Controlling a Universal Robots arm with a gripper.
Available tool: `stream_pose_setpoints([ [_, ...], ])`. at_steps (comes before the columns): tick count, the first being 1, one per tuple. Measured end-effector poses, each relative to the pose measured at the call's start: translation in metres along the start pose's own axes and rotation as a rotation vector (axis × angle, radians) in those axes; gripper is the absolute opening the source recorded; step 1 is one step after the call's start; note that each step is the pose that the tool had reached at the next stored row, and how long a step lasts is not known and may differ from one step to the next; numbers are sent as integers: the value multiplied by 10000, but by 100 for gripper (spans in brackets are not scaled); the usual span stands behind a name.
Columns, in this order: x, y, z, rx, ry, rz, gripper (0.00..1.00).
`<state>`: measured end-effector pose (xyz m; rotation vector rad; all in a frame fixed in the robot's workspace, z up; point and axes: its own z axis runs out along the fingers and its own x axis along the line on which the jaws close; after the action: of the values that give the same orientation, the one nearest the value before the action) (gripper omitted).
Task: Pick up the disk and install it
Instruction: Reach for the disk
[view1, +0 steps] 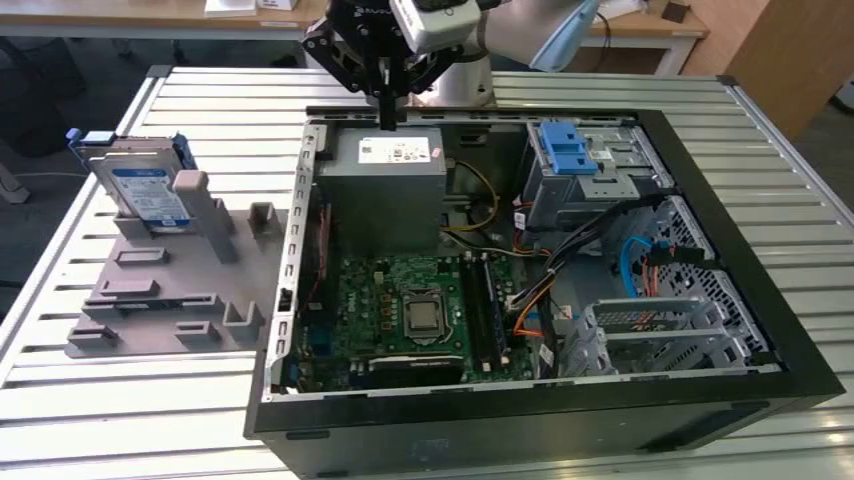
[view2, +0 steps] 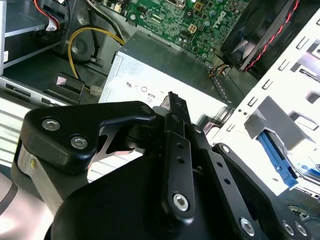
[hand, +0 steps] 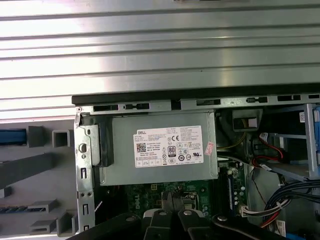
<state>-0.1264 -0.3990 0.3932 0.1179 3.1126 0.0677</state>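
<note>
- While the gripper (view1: 388, 122) hangs over the grey power supply box (view1: 384, 190), its fingers are pressed together and hold nothing.
- The disk (view1: 140, 183) stands up in a grey holder (view1: 160, 290) at the exterior view's left, outside the computer case (view1: 534, 420), well apart from the gripper.
- The disk's label (view1: 150, 200) is blue and white (its words are too small to read).
- The power supply box has a white sticker (hand: 170, 146).

Print covers white sticker (hand: 169, 146) on grey box (hand: 125, 170).
</note>
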Motion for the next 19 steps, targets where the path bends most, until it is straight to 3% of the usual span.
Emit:
stream_pose_setpoints([
  [19,160,-12,10,-2,38,3,11],
])
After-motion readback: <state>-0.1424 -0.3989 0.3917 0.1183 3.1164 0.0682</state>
